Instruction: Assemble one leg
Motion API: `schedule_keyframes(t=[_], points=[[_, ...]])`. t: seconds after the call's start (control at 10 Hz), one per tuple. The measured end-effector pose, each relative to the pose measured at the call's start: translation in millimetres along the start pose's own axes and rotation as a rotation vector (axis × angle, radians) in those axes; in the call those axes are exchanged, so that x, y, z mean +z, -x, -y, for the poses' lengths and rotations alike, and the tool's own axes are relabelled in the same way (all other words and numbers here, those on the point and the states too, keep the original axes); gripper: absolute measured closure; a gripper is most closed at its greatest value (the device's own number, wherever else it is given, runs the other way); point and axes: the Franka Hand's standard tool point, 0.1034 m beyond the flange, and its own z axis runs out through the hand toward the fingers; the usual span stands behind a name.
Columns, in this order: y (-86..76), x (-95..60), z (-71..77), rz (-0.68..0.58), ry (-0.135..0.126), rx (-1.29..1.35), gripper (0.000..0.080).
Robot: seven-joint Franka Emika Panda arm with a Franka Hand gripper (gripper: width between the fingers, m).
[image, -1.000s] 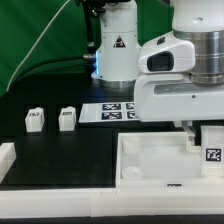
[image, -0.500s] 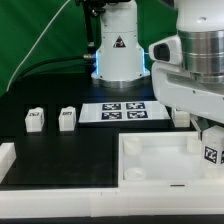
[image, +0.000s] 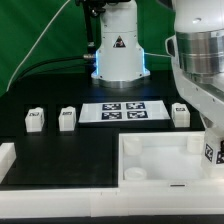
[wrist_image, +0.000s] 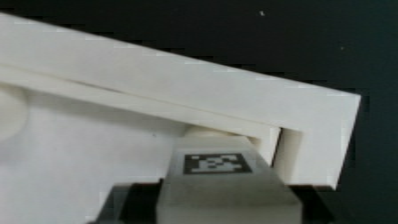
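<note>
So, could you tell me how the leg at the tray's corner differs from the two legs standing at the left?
The leg at the tray's corner sits by the tray under the arm, mostly hidden in the exterior view; the two legs at the left stand free on the black table, fully visible and untouched. All are small white tagged blocks.

The robot arm (image: pixel 200 70) is reaching down at the exterior view's right edge, its gripper (wrist_image: pixel 210 200) mostly hidden.

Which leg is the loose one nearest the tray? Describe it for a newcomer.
Start at the marker board on the black table. Just off its end on the exterior view's right stands the leg, behind the tray. Unlike the two legs across the board, it stands alone.
</note>
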Motion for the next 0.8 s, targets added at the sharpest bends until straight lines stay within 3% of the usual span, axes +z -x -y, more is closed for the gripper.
schedule_keyframes(t=[0.2, 0.3, 0.4, 0.6, 0.7, 0.8], points=[[0.6, 0.3, -0.1, 0.001, 0.0, 0.019, 0.0487], [0.6, 0.4, -0.2, 0.001, 0.0, 0.007, 0.0279], [0.7, 0.4, -0.2, 0.001, 0.0, -0.021, 0.0191], [0.8, 1.0, -1.4, -0.002, 0.009, -0.063, 0.0161], [0.6, 1.8, -4.7, -0.008, 0.05, -0.252, 0.0161], [-1.0, 0.7, -4.5, -0.004, 0.067, -0.386, 0.0152]])
